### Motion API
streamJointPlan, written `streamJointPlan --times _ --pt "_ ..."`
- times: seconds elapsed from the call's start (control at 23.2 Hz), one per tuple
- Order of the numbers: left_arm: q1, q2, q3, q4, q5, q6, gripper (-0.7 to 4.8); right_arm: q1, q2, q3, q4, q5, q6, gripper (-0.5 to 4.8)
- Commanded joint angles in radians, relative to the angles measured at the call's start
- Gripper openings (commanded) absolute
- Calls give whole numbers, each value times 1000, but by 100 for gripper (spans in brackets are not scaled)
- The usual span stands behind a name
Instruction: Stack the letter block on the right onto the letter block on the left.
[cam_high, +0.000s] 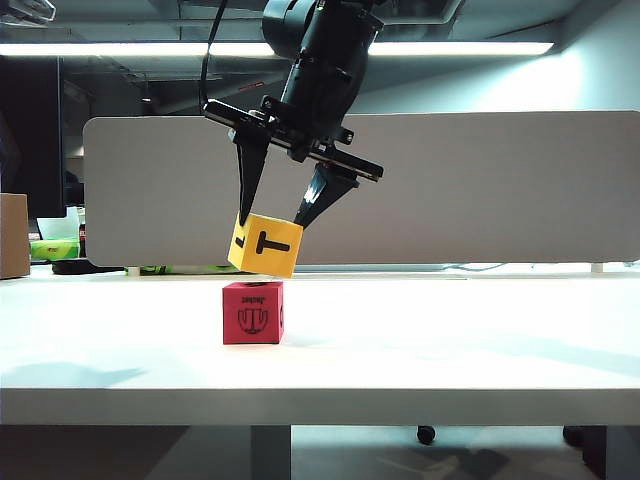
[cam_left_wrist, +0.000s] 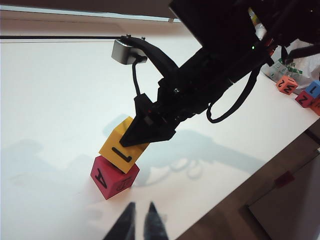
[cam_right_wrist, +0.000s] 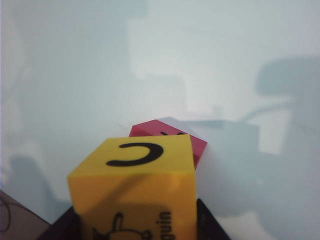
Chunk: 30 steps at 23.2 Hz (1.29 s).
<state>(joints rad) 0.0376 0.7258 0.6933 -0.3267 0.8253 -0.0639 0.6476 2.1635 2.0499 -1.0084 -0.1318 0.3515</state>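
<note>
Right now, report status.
Right gripper shut on yellow block, tilted just over red block. Left gripper shut, clear. Nothing in the way.

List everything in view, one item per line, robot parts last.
yellow block: one, yellow with black letters, tilted, held just above the red block
red block: one, red with black print, on the table near its middle
table: one, white
panel: one, pale grey, behind the table
spare blocks: a few, orange, red and blue, at the far table edge in the left wrist view
box: one, brown, at the table's left end
right gripper: black, fingers shut on the yellow block
left gripper: dark fingers near together, holding nothing, back from the red block
</note>
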Motion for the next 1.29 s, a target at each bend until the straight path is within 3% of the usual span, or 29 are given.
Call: streamJointPlan --times 0.04,0.26,0.56,0.65,0.95,1.03,1.08,1.12,1.29 --pt "0 -4 3 14 -2 0 25 2 -5 6 9 1 8 275" --pt "0 -4 3 14 -2 0 25 2 -5 5 24 -2 8 348" --pt "0 -5 3 14 -2 0 25 2 -5 6 26 -5 8 352" --pt "0 -5 3 14 -2 0 25 2 -7 6 40 -6 8 379" --pt "0 -5 3 28 -2 1 25 16 -60 71 32 14 -5 374" --pt "0 -5 3 45 0 0 25 32 -96 72 33 51 -79 273" --pt "0 -5 3 48 2 0 25 48 -113 72 28 71 -130 180" --pt "-1 -6 3 48 2 0 25 80 -142 72 17 103 -246 10" --pt "-1 -4 3 74 -9 2 27 175 -212 56 55 159 -374 -9"
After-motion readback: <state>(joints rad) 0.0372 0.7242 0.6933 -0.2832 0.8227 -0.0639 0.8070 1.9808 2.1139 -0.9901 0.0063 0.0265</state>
